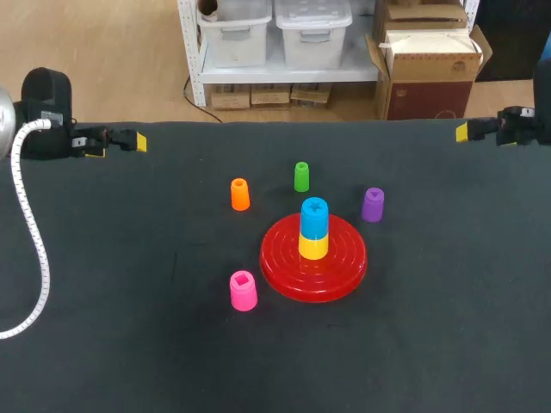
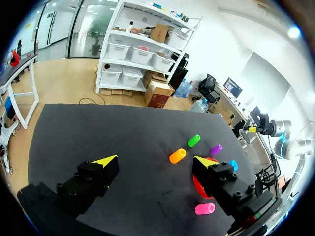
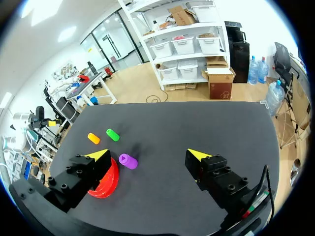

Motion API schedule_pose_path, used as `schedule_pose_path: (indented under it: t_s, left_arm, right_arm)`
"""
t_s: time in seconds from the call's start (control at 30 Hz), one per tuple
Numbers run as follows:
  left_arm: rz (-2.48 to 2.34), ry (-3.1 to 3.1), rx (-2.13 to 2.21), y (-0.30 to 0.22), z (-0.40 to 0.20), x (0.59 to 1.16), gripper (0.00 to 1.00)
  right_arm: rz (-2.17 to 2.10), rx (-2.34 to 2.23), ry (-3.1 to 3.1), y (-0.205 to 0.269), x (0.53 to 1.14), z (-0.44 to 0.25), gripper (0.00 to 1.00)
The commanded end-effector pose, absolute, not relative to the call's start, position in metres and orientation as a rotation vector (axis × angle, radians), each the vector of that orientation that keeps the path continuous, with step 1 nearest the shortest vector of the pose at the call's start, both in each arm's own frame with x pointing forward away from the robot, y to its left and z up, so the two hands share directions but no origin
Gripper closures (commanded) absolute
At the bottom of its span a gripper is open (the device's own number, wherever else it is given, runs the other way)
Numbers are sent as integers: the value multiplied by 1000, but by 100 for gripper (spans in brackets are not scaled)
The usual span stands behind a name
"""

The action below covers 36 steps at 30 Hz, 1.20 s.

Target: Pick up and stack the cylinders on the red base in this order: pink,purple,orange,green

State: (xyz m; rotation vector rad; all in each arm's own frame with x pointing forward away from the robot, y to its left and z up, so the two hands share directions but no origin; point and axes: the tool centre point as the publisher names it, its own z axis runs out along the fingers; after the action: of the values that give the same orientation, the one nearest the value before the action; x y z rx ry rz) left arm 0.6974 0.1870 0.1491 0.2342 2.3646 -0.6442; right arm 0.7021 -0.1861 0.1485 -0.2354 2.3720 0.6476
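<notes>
Nearest to us the pink cylinder (image 1: 244, 290) stands on the table (image 1: 448, 327), just beside the red base (image 1: 313, 267). The base carries a yellow cylinder (image 1: 313, 247) with a blue cylinder (image 1: 314, 216) on top. Behind it stand the purple cylinder (image 1: 373, 205), the orange cylinder (image 1: 240, 194) and the green cylinder (image 1: 301, 176). At the far edge our left gripper (image 2: 153, 161) and right gripper (image 3: 147, 154) are spread wide, holding nothing.

Wide black table (image 1: 129, 344), matte surface, soft even light
</notes>
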Motion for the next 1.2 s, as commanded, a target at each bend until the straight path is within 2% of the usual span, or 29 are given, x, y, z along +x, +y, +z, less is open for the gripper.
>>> schedule_pose_path:
  t_s: [0.03, 0.57, 0.7, 0.93, 1.2]
  left_arm:
    - [-635, 2375, 231, 185, 151, 699, 0]
    - [-635, 2375, 231, 185, 151, 699, 0]
    - [-820, 2216, 626, 170, 153, 694, 0]
    - [-763, 1963, 1429, 165, 121, 674, 0]
    - [-791, 1799, 1702, 167, 118, 674, 0]
  right_arm:
    - [640, -232, 2373, -185, 701, 149, 0]
    - [640, -232, 2373, -185, 701, 149, 0]
    - [640, -232, 2373, -185, 701, 149, 0]
    - [640, -232, 2373, -185, 701, 149, 0]
    - [640, -232, 2373, -185, 701, 149, 0]
